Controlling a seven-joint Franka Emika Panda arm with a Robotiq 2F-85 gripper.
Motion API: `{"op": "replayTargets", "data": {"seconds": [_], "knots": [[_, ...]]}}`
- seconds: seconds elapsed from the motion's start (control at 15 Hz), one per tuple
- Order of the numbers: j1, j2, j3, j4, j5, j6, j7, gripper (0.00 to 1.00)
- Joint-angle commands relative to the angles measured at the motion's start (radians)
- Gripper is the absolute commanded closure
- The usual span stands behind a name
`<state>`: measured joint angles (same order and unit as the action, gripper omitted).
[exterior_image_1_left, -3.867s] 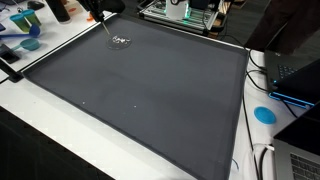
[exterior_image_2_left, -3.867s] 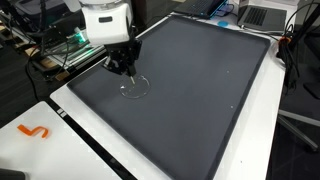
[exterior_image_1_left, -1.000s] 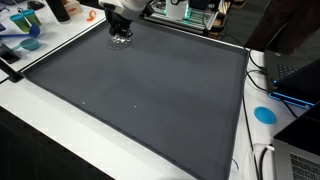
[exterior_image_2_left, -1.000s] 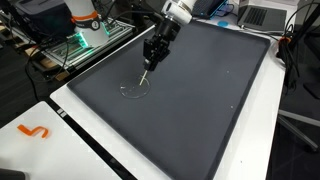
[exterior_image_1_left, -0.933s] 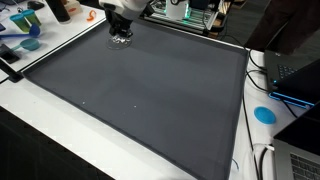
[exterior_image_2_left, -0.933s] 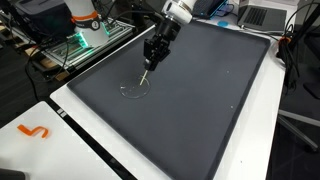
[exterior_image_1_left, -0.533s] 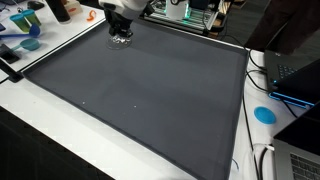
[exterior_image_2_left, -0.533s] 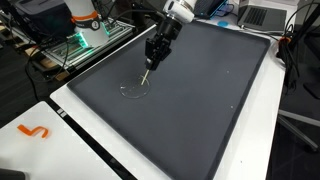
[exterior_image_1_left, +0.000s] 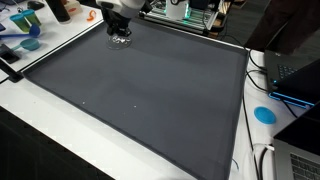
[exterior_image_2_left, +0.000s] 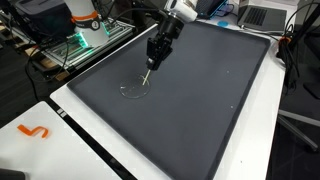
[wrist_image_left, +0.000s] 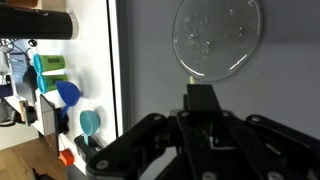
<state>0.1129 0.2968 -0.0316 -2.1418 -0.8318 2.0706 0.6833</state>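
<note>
Stick (exterior_image_2_left: 148, 69), thin and pale, is held at its top end by the gripper (exterior_image_2_left: 152, 62), whose fingers are pinched narrow on it. It is hung over the grey mat (exterior_image_2_left: 200, 90), its low tip just above and beside a clear round dish (exterior_image_2_left: 133, 88) that is laid flat on the mat. Blue cups (wrist_image_left: 66, 93) are stood on the white table (exterior_image_2_left: 110, 165) beside the mat, well apart from the dish. A blue disc (exterior_image_1_left: 264, 114) and a laptop (exterior_image_1_left: 297, 75) are seen at the far side. The arm is reached in over the mat's edge and the gripper is tipped down at a slant. A few seconds ago the gripper was a little higher; now it is lowered with the stick
</note>
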Motion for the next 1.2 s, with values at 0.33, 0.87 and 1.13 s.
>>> {"op": "replayTargets", "data": {"seconds": [0.33, 0.87, 1.13], "knots": [[-0.033, -0.006, 0.008, 0.017, 0.046, 0.02, -0.116, 0.96], [-0.077, -0.024, 0.0, 0.033, 0.192, 0.056, -0.283, 0.96], [-0.106, -0.046, -0.009, 0.039, 0.306, 0.066, -0.396, 0.96]]}}
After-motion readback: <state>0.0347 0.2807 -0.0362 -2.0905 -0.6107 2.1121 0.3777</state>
